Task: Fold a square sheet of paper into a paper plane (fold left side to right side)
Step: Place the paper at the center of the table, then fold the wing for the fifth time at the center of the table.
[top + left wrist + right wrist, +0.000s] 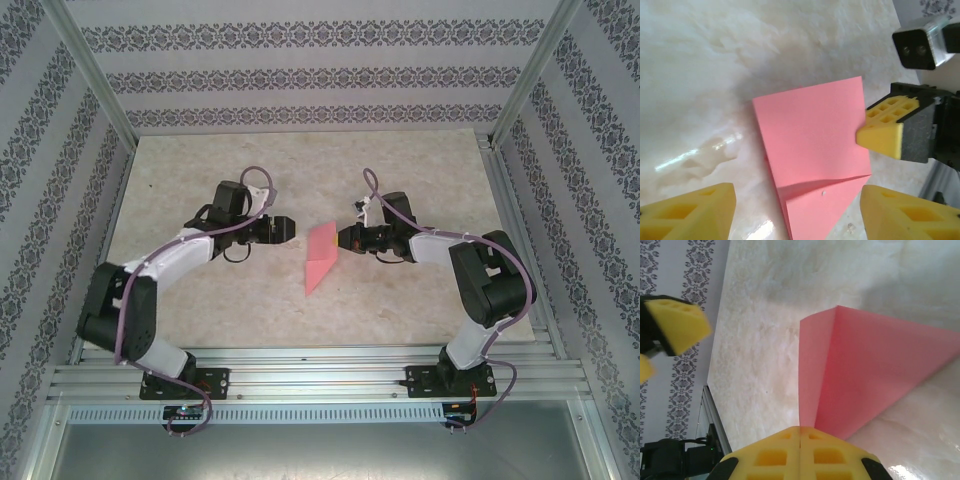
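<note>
Pinches the right edge of the paper plane (pixel 319 257) with the right gripper (pixel 800 440), both yellow fingers pressed flat together with no gap. Hides a small strip of the pink edge inside that pinch. Stands wide open at the left gripper (pixel 284 228), with its yellow fingers (pixel 695 212) low at the two sides of the left wrist view and nothing held between them. Hovers just left of the paper, apart from it as far as can be seen.

Lies near the middle of the marbled worktop (pixel 200 170), between the two grippers. Appears as a folded pink wedge, wide and blunt at the far end and narrowing to a point at the near end. Runs with the long axis from far to near, the point toward the arm bases and leaning a little to the left. Shows in the left wrist view a slanted crease and a lower layer under the top flap.

Loses the pointed tip at the bottom border of the left wrist view, and one corner at the right border of the right wrist view. Seems raised on the pinched side; cannot tell how much of the underside touches the worktop. Looks plain pink on every visible face.
</note>
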